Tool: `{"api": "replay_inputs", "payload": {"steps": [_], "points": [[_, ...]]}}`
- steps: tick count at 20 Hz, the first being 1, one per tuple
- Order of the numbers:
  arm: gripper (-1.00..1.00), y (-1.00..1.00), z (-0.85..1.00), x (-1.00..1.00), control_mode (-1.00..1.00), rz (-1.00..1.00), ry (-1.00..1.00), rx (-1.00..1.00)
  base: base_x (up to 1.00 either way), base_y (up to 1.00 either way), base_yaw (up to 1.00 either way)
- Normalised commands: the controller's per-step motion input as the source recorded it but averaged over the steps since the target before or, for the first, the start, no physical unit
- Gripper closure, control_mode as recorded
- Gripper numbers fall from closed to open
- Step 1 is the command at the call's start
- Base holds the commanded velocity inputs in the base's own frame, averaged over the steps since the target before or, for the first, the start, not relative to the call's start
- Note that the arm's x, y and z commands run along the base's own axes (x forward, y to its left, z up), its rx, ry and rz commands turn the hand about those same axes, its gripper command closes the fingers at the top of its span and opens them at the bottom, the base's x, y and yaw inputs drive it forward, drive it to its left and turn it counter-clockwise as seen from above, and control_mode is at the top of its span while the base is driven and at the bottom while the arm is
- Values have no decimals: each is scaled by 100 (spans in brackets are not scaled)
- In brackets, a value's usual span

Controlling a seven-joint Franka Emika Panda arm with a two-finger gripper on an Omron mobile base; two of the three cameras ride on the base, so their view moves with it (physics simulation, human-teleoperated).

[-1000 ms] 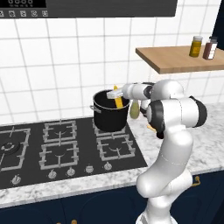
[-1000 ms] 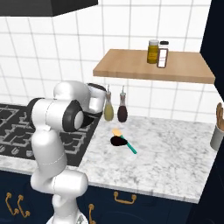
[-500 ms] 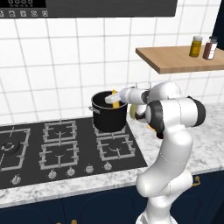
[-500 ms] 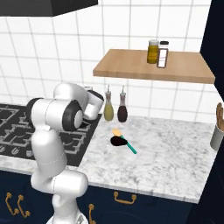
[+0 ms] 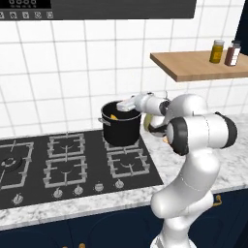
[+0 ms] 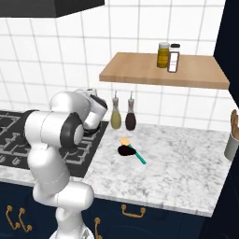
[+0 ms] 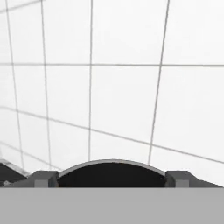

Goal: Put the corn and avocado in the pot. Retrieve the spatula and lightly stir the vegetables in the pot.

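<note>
One corn (image 5: 113, 116) in one pot (image 5: 121, 130), one spatula (image 6: 132, 151), two shelf jars (image 6: 168, 56)

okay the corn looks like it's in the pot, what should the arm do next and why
Probably lift the open end effector clear of the pot and head for the dark avocado-like thing by the spatula: the corn lies inside, that thing still sits on the counter.

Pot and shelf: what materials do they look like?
Pot: probably dark enamelled or coated metal, judging by the matte black wall with a thin pale rim. Shelf: likely wood, unvarnished; warm tan, flat board with a faint grain. Rendered scene, so both are guesses.
</note>
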Motion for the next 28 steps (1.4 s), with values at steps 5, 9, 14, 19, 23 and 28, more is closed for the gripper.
{"api": "replay_inputs", "payload": {"steps": [5,9,14,19,23,28], "points": [[-100,-51,100,-28,-100,-2,22,19,0,0,0],[-100,-66,100,-30,-100,-12,58,23,0,0,0],[-100,-43,100,-18,-100,-12,52,25,0,0,0],[-100,-34,100,-22,-100,-9,41,20,0,0,0],[-100,-46,100,-61,-100,-11,37,11,0,0,0],[-100,-23,100,-65,-100,-8,21,7,0,0,0]]}}
